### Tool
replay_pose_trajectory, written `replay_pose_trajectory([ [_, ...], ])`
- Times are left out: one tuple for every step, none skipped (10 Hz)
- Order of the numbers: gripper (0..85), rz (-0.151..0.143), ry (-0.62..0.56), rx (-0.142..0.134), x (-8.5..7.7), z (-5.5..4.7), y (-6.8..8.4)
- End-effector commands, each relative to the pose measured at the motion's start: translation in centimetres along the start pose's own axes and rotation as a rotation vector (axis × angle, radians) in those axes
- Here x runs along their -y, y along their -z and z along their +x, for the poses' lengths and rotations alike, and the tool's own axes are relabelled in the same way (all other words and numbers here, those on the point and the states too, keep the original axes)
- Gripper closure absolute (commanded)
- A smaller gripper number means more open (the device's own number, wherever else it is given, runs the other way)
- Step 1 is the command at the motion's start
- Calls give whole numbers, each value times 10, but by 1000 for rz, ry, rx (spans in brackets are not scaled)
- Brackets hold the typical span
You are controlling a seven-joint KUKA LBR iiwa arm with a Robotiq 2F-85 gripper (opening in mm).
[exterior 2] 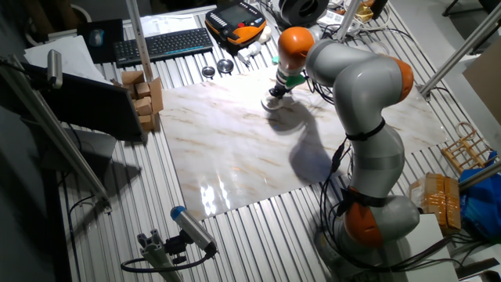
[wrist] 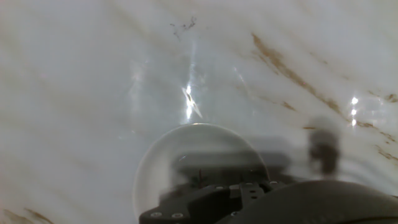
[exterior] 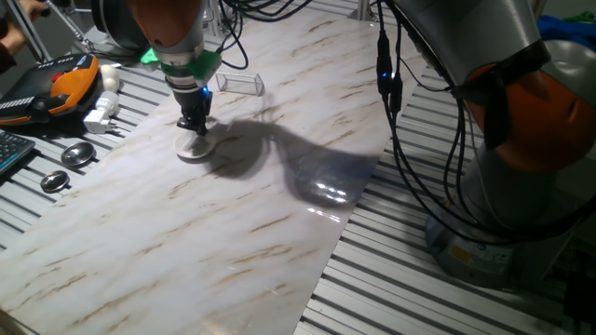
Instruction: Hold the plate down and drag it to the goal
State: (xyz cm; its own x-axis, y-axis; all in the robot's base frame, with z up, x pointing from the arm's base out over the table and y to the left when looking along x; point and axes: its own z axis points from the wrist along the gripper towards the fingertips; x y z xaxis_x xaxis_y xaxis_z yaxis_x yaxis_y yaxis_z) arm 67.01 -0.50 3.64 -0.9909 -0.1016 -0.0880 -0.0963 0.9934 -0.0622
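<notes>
Pressure from above looks like the point of this pose: the tool [exterior: 195, 127] stands upright on the plate [exterior: 195, 147], fingertips down in the dish rather than around its rim, which suits holding it flat so it slides instead of lifting. Whether the fingers are together or slightly parted I cannot tell; in the hand view the dark fingertips sit low over the plate's [wrist: 199, 163] centre and hide their own gap. They grip nothing.

Plate and tool sit on the marbled tabletop [exterior: 186, 242], toward its far end in the one fixed view. The goal [exterior: 240, 84], a clear bracket with glinting edges, lies near the plate, beyond it and to the right, close to the tabletop's far edge. Bare marble separates them, so the path looks open.

Off the marble's left edge, on the ribbed surface, lie two grey metal discs [exterior: 78, 154], a white plug [exterior: 101, 115] and an orange-and-black handset [exterior: 56, 86]; they are apart from the plate and off the likely route. Toward the near end the marble runs long and unoccupied. My judgement: the drag is short, and the chief risk is overshooting toward the far edge behind the bracket.
</notes>
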Motion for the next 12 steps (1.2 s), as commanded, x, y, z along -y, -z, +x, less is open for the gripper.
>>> replay_pose_trajectory([
  [850,0,2,0,1,0,0],
  [850,-2,3,0,3,0,-1],
  [850,-5,4,1,5,1,-2],
  [850,-9,6,1,8,1,-3],
  [850,-11,7,1,10,1,-4],
  [850,-11,8,1,12,1,-3],
  [850,-9,12,0,15,1,-3],
  [850,-9,15,0,19,1,-3],
  [850,-12,19,2,23,1,-4],
  [850,-12,22,2,26,1,-4],
  [850,-14,25,2,30,1,-4],
  [850,-15,30,2,33,1,-4],
])
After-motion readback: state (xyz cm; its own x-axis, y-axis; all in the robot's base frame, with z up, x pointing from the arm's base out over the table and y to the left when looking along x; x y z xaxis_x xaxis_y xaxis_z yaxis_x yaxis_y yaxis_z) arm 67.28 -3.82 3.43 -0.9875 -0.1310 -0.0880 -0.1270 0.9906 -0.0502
